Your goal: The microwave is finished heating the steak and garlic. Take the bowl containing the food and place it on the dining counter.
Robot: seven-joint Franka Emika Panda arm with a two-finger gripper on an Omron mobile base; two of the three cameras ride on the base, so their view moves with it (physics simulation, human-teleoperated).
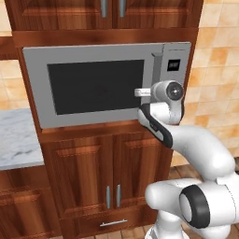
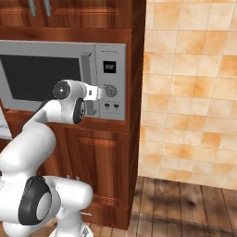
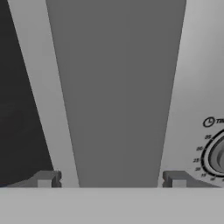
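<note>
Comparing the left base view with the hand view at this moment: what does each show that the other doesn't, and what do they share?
Left base view alone: the whole microwave front set in wooden cabinets, its small display, a marble countertop at left, and the arm reaching to the door's right edge.

Hand view alone: the timer dial with its printed minute marks, and the open gripper straddling the vertical door handle.

Shared: the dark door window and silver-grey door frame.
</note>
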